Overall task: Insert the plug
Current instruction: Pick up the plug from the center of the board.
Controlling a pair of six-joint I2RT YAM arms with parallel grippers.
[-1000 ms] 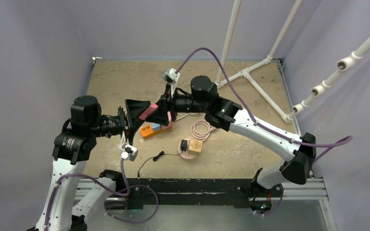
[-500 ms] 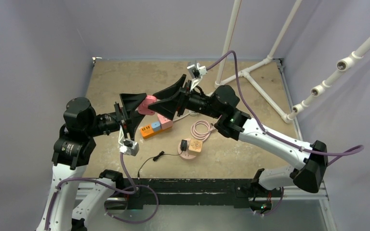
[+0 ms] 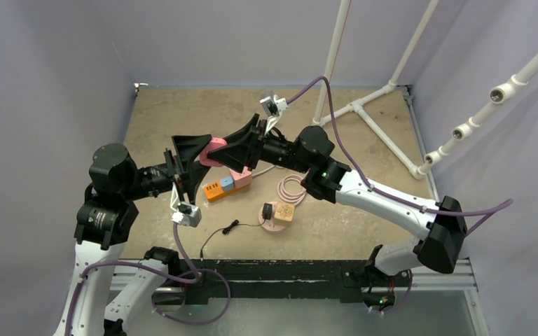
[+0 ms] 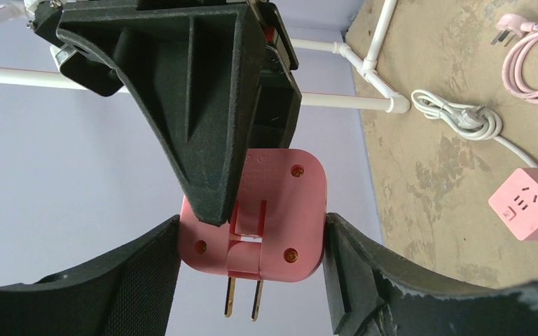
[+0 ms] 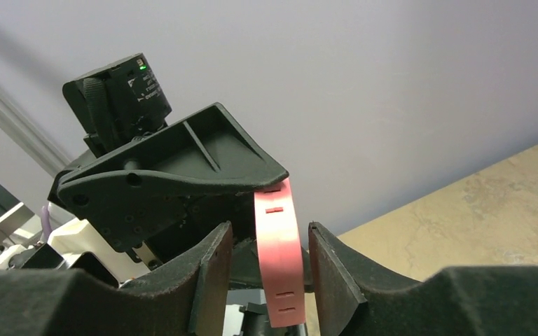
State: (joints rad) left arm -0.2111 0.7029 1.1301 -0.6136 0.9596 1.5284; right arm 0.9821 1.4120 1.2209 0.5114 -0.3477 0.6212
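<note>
A pink square plug (image 4: 280,210) with two brass prongs pointing down hangs above the table, my left gripper (image 4: 252,231) shut on its two side faces. In the top view the plug (image 3: 215,150) sits between the left gripper (image 3: 199,159) and the right gripper (image 3: 235,150), which meet tip to tip. My right gripper (image 5: 270,231) straddles the plug's thin edge (image 5: 279,259), open, with a gap on each side. One right finger (image 4: 196,105) overlaps the plug's upper left corner. The orange, blue and pink socket strip (image 3: 225,186) lies on the table below.
A coiled pink cable (image 3: 293,187) lies right of the strip, a bundled white cable (image 4: 462,115) behind it. A pink disc with a wooden block and a small black adapter (image 3: 277,213) and a thin black lead (image 3: 221,231) lie nearer. A white pipe frame (image 3: 364,112) stands at back right.
The right arm swung up and right, then came back left onto the plug, its jaws narrowing around it. The left gripper lifted slightly and kept its hold on the plug.
</note>
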